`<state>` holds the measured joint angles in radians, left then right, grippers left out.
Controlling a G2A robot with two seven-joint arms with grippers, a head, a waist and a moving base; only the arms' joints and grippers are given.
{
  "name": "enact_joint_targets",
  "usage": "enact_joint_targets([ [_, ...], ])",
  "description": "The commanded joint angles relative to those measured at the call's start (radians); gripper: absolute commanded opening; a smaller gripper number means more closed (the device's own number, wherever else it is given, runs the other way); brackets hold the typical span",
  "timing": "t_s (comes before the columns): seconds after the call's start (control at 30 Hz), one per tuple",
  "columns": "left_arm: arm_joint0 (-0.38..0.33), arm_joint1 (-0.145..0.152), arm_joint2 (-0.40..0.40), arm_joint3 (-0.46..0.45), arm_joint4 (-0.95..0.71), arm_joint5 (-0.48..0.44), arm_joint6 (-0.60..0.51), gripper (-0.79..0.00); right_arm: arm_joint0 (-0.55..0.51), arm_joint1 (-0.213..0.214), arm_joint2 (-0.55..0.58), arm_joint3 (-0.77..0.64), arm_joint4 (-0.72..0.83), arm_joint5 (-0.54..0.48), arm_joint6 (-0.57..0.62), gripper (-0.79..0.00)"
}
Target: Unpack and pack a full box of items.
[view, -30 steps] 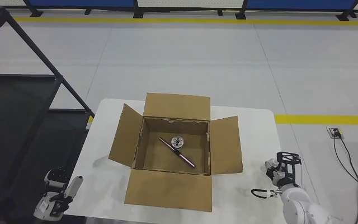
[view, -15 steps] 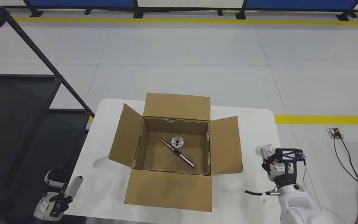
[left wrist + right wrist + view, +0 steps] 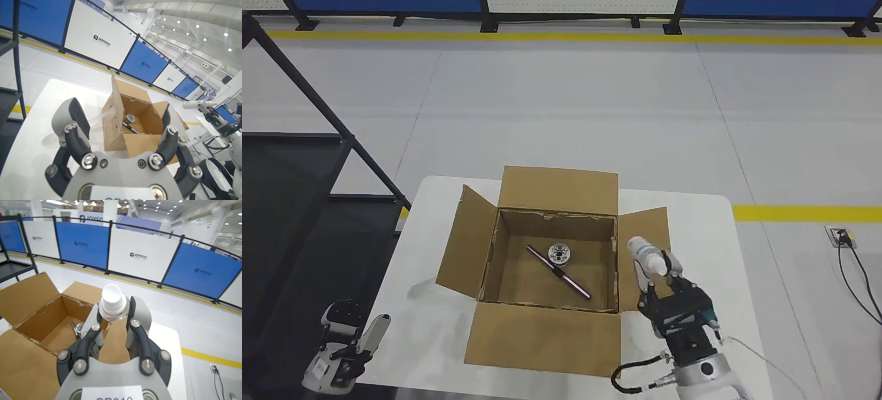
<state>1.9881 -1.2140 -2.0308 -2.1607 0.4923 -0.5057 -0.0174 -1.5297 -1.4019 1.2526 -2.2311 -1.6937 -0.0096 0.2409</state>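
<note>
Top view: bottle [image 3: 646, 256] above box flap [image 3: 632, 286]

Left end effector [image 3: 122, 110]: fingers spread wide apart, held low at the robot's left side.
Right end effector [image 3: 114, 311]: fingers closed around a bottle [image 3: 113, 306].
Right arm [image 3: 697, 375]: extended forward.

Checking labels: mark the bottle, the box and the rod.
bottle [image 3: 111, 295]: right wrist view, on its white cap.
box [image 3: 542, 340]: top view, on its near flap.
rod [image 3: 567, 278]: top view, on its shaft's middle.
</note>
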Motion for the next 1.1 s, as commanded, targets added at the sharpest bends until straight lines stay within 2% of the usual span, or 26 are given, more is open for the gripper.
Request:
enact_joint_targets([
  [0.0, 0.000, 0.000, 0.000, 0.000, 0.000, 0.000, 0.000, 0.000, 0.111, -0.006, -0.038, 0.080, 0.037, -0.051, 0.099, -0.785],
  [0.2, 0.000, 0.000, 0.000, 0.000, 0.000, 0.000, 0.000, 0.000, 0.381, -0.033, -0.141, 0.350, 0.148, -0.126, 0.300, -0.785],
  [0.37, 0.000, 0.000, 0.000, 0.000, 0.000, 0.000, 0.000, 0.000, 0.556, -0.059, -0.225, 0.568, 0.208, -0.148, 0.489, -0.785],
  [0.47, 0.000, 0.000, 0.000, 0.000, 0.000, 0.000, 0.000, 0.000, 0.632, -0.073, -0.252, 0.668, 0.263, -0.157, 0.562, -0.785],
  [0.7, 0.000, 0.000, 0.000, 0.000, 0.000, 0.000, 0.000, 0.000, 0.705, -0.093, -0.277, 0.817, 0.267, -0.064, 0.565, -0.785],
  [0.93, 0.000, 0.000, 0.000, 0.000, 0.000, 0.000, 0.000, 0.000, 0.734, -0.101, -0.269, 0.900, 0.302, -0.070, 0.546, -0.785],
  [0.97, 0.000, 0.000, 0.000, 0.000, 0.000, 0.000, 0.000, 0.000, 0.738, -0.102, -0.269, 0.906, 0.303, -0.067, 0.545, -0.770],
  [1.07, 0.000, 0.000, 0.000, 0.000, 0.000, 0.000, 0.000, 0.000, 0.744, -0.105, -0.270, 0.919, 0.306, -0.070, 0.542, -0.573],
])
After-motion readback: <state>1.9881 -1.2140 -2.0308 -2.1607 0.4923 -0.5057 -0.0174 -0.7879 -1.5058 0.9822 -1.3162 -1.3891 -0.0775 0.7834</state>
